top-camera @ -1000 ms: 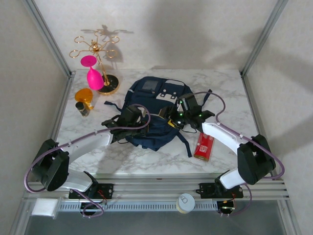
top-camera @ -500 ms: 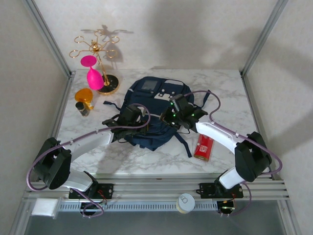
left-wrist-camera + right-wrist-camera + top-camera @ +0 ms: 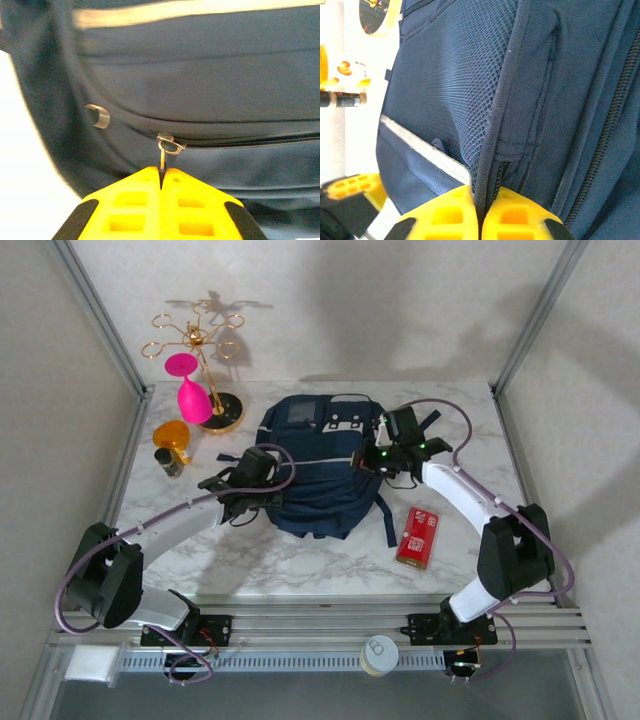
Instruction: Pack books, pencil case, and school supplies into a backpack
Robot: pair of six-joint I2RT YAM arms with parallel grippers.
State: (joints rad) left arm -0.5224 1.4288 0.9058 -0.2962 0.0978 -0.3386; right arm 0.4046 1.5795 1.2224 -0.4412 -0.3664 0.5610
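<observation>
Far left, the left gripper [image 3: 161,172] keeps its jaws clenched on the zipper pull [image 3: 164,149] of the backpack [image 3: 318,495], which lies flat mid-counter [image 3: 300,570]. The right gripper [image 3: 479,196] has swung out to the bag's right side and just snapped its jaws shut on a seam [image 3: 487,150]. The school supplies [image 3: 418,536] lie unpacked just right of the bag, so that item is likely next.

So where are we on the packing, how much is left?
Done: can't confirm. The backpack lies flat and its contents are hidden.
In hand: the left gripper is shut on the zipper pull, and the right gripper is shut on a seam at the backpack's side.
Left: the red supplies pack lies on the table beside the backpack, not yet in.
</observation>
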